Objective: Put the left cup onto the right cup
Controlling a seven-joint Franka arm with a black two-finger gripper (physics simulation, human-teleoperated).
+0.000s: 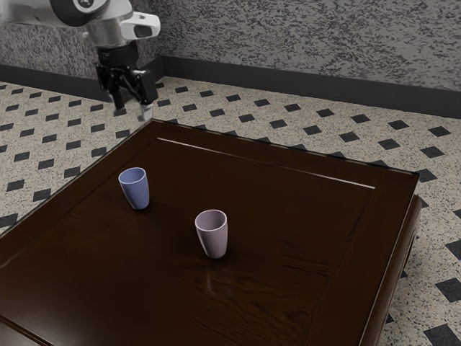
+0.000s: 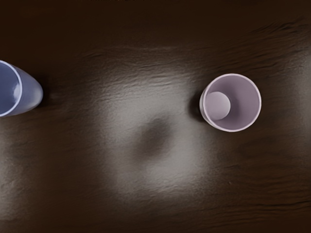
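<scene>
Hanging high up, far back on the exterior view's left, with the gripper [image 1: 132, 99] open and empty, well apart from the blue cup [image 1: 135, 188], standing straight up lower down and nearer on the table [image 1: 288, 216], purple cup [image 1: 212, 233] near it toward the exterior view's right.

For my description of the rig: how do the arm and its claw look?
The arm has rounded white and silver-grey shells, with a dark ring at one joint. The claw is black and blocky, two-fingered, and one tip looks pale. I can see no cables, but there is a small pale emblem on the dark joint.
</scene>
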